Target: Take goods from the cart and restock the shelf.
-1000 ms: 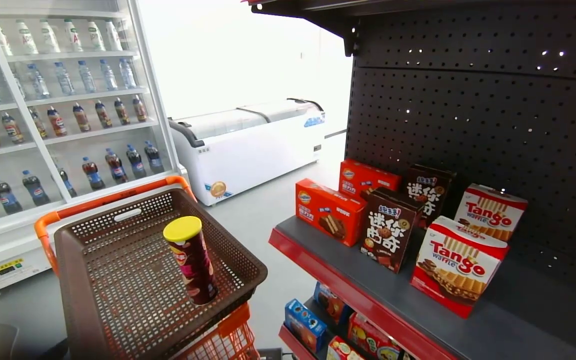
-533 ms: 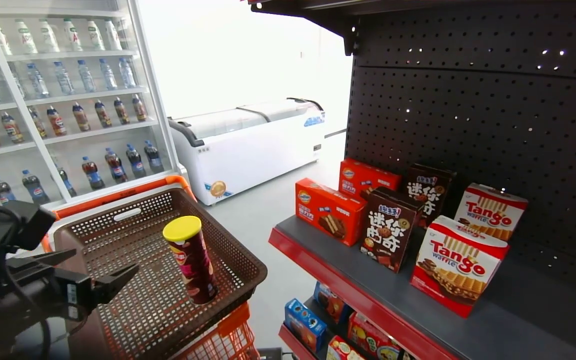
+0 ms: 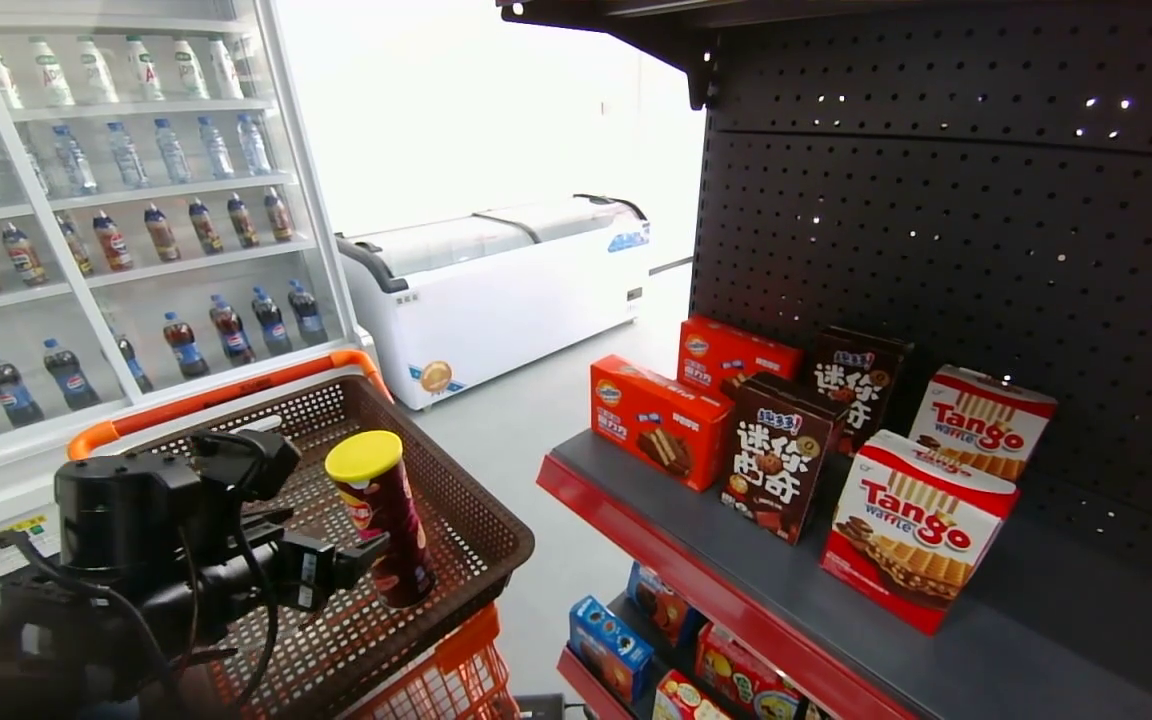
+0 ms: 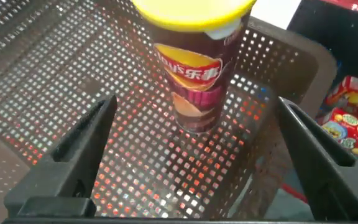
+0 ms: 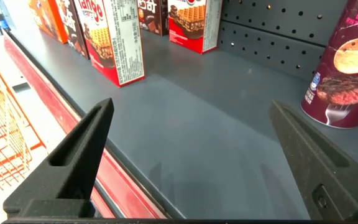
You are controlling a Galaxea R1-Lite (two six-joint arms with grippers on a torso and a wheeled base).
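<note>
Basket [image 3: 496,530] holding one can [image 3: 386,530]; six boxes [image 3: 776,455] on shelf [image 3: 656,520] beside basket. Left gripper [image 4: 196,104], fingers spread, has advanced into basket, flanking can; right gripper [image 5: 192,106] likewise spread.

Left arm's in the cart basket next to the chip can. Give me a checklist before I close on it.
1. The left gripper is open: ok.
2. The chip can stands upright in the basket, lid on: ok.
3. The can sits centred between the fingers in the left wrist view: ok.
4. The fingers reach far enough alongside the can to grip: cannot tell.
5. The shelf has bare space for it: ok.
6. The right gripper is away from the cart, open over the shelf: ok.
</note>
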